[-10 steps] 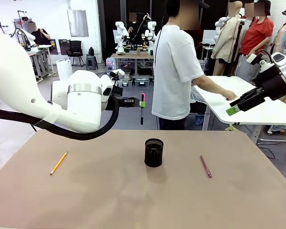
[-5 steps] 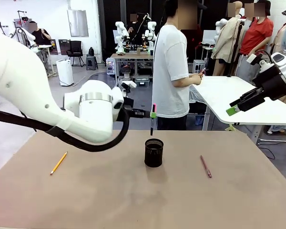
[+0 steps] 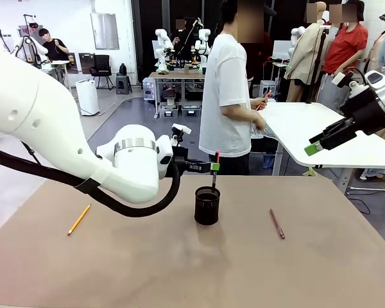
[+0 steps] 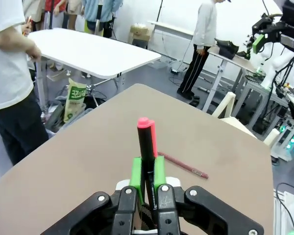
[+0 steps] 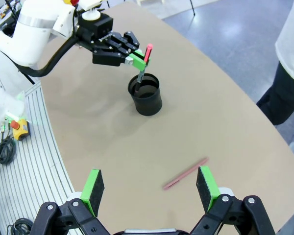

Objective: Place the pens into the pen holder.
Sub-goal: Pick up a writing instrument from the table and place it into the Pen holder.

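1. Left pincer (image 3: 213,167) is pinching the dark pen (image 4: 146,139) on its upper shaft. The green pads are pressed to either side and the red cap stands clear above them, with the pen close to upright.
2. The pen's lower tip sits right at the mouth of the black mesh cup (image 3: 207,205). From the right wrist view it looks just dipped inside the rim.
3. By my judgement the pen is light, stiff and slick. It should go free only once the tip is well inside, or it may topple off the rim. The cup looks light too, so a nudge could shove it.
4. Nothing else pokes out of the cup.
5. The yellow pencil (image 3: 79,219) lies flat on the worktop (image 3: 179,269), well left of the cup. The reddish-brown pen (image 3: 277,224) lies flat to its right.
6. Right pincer (image 5: 149,186) is spread wide and empty, high above that pen.
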`<action>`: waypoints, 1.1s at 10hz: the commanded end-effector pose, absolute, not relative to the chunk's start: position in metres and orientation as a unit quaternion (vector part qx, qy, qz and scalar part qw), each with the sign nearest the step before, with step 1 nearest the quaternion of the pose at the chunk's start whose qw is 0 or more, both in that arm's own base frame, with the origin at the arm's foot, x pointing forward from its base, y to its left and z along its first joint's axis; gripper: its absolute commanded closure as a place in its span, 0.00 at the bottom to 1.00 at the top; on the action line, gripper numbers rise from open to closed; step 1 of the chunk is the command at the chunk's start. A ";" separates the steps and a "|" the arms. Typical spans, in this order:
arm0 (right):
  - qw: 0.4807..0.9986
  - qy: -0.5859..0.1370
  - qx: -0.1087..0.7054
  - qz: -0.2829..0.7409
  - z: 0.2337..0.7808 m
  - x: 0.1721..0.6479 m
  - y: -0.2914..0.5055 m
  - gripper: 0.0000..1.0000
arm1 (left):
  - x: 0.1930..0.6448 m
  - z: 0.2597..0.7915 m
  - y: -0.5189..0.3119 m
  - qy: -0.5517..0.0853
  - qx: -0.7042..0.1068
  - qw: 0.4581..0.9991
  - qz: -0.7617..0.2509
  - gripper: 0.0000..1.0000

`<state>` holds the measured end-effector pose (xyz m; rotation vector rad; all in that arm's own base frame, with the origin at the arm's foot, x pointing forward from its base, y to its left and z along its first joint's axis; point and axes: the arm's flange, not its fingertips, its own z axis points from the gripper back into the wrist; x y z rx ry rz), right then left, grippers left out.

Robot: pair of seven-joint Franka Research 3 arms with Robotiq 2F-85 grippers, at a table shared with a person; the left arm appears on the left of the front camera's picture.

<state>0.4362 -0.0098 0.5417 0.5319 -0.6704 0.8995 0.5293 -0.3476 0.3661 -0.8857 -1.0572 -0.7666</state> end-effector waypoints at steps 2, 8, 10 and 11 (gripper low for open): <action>0.811 -0.319 0.252 0.420 0.543 0.437 -0.009 0.00 | 0.531 0.349 -0.347 -0.489 -0.392 0.695 -0.351 1.00; 0.811 -0.319 0.252 0.420 0.543 0.437 -0.009 0.00 | 0.531 0.339 -0.341 -0.486 -0.380 0.706 -0.347 1.00; 0.811 -0.319 0.252 0.420 0.543 0.437 -0.009 0.00 | 0.531 0.338 -0.339 -0.484 -0.380 0.709 -0.345 1.00; 0.811 -0.319 0.252 0.420 0.543 0.437 -0.009 0.00 | 0.530 0.338 -0.339 -0.484 -0.379 0.711 -0.343 1.00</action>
